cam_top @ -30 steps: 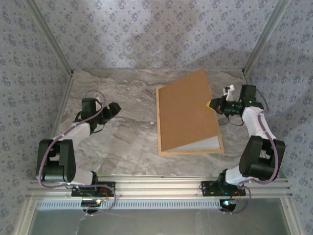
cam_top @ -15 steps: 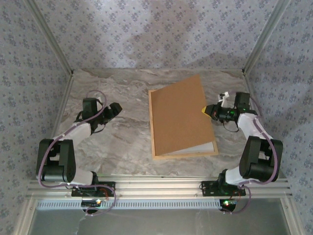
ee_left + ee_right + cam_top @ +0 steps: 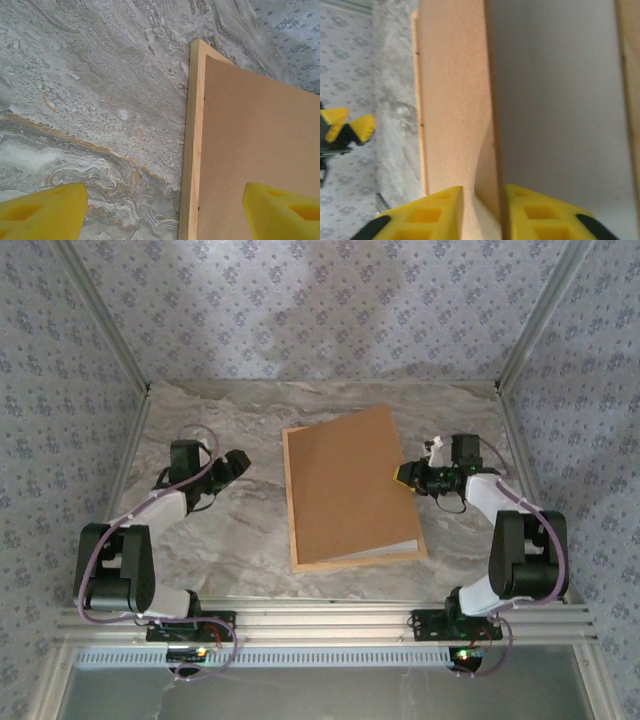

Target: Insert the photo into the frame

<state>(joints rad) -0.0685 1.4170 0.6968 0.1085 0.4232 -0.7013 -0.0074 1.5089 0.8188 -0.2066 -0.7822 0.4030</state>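
Straddling the right-hand long edge of the brown backing board, the right pincer has one yellow finger on each side of it. The wrist view shows the thin edge running straight out ahead between the fingertips. Whether they are pinching the board or have just let go, I cannot tell.

From this pincer the board stretches away in front of the fingertips, toward the left arm. Its far long edge sits down against the left rail of the light wooden frame, and the edge at the pincer is held a little off the cream-white mat, so the board slopes like a part-closed lid. The frame lies flat on the marbled table, its long axis running from the arm bases toward the back wall and turned slightly. The pincer meets the board about midway along that axis, toward the far half. The photo would be under the board and is covered by it.

The left pincer is released, jaws wide and holding nothing. It sits well apart from the frame, which lies off to its right, with a long stretch of the left rail ahead of its fingers.

As I judge it, the coming move turns on the slope: the raised edge has to drop inside the right rail, and the right arm is the nearer one.
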